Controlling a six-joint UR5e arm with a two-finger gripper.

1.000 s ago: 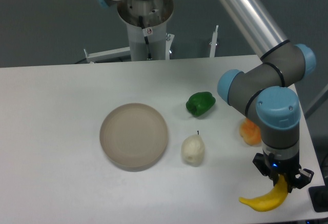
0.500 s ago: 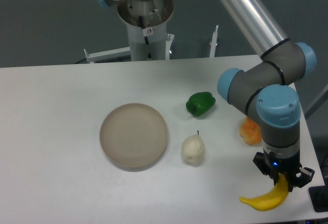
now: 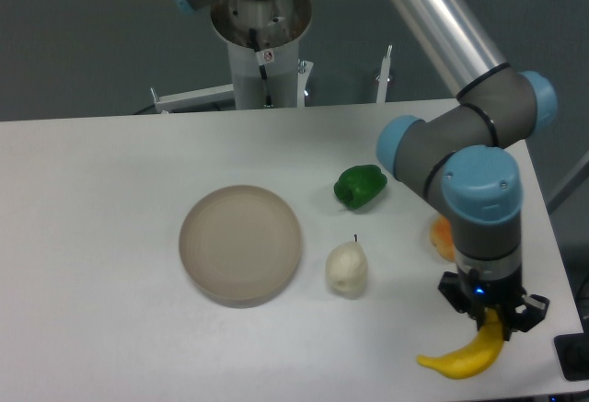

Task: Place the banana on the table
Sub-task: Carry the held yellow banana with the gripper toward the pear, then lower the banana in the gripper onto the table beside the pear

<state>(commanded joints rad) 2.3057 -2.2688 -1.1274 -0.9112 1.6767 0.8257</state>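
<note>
Fingers (image 3: 489, 317) are clamped on the upper end of the banana (image 3: 460, 356), pointing down at a slant from the wrist near the front right corner of the desk (image 3: 101, 236). That bright yellow banana curves away down and to the left from the grip, and its tip sits low over the white surface; whether it is actually touching the desk I cannot tell from this angle. The arm (image 3: 479, 181) folds over from the upper right, its grey and light blue joints stacked above the grip.

Just behind the wrist, an orange fruit (image 3: 442, 236) peeks out, mostly hidden by the arm. Further back and to the left sits a green pepper (image 3: 359, 186), apart from everything else. A pale pear (image 3: 347, 268) stands upright toward the middle of the desk with its little stem up, well left of the banana. Just beside the pear, on its left, lies the round beige plate (image 3: 240, 244), with a narrow gap between the two. Behind the desk rises the robot's base column (image 3: 262, 48).
</note>
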